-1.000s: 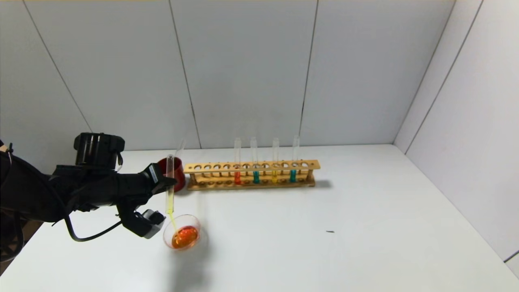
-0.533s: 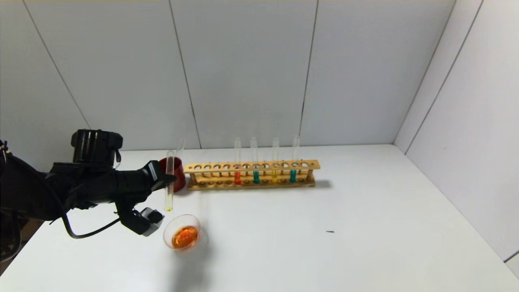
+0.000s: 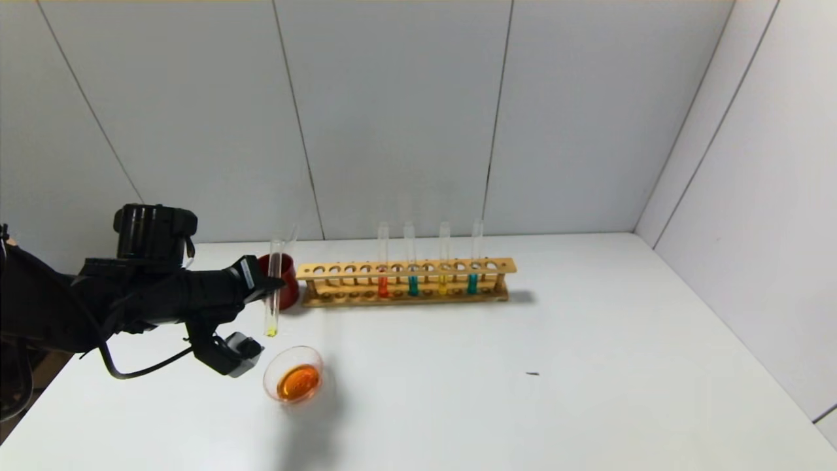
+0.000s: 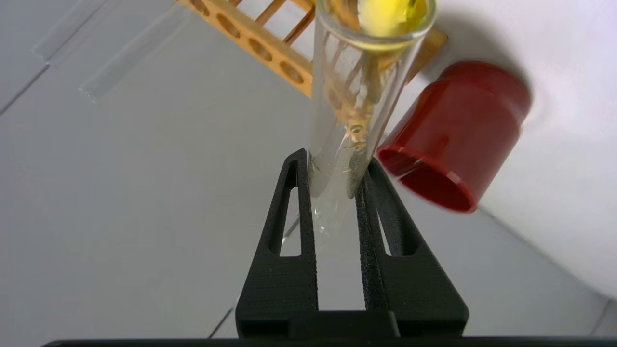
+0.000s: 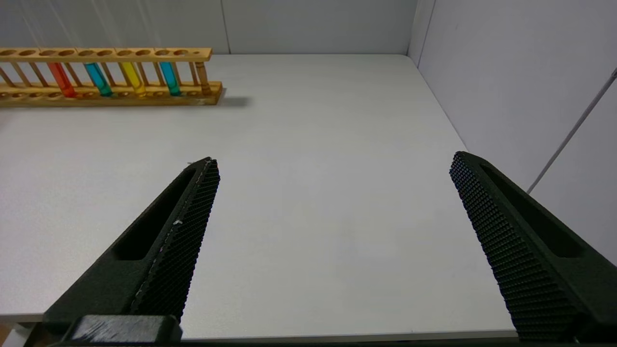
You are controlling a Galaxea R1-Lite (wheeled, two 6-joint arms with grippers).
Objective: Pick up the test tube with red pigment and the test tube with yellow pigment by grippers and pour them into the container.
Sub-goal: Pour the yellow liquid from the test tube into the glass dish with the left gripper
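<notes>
My left gripper [image 3: 277, 285] is shut on the test tube with yellow pigment [image 3: 273, 294]. It holds the tube nearly upright, open end down, a little above and behind the container [image 3: 269, 374]. The tube is almost empty, with a yellow rim at its lower end [image 4: 391, 19]. The left wrist view shows my fingers [image 4: 294, 202] clamped on its glass [image 4: 337, 96]. The container is a clear dish holding orange liquid. An orange-red tipped tube [image 3: 383, 285] and a yellow-tipped tube [image 3: 443, 284] stand in the rack. My right gripper [image 5: 335, 159] is open and empty above the table's front right.
A wooden rack [image 3: 405, 268] stands at the back with two teal-tipped tubes [image 3: 413, 285] among the others. A dark red cup [image 3: 286, 291] sits just behind the held tube, left of the rack, with a clear empty tube [image 3: 291, 234] leaning in it. Walls close the back and right.
The yellow stream into the dish has stopped. My left gripper has lifted the tube up and slightly back from the dish. The liquid in the dish has settled.
</notes>
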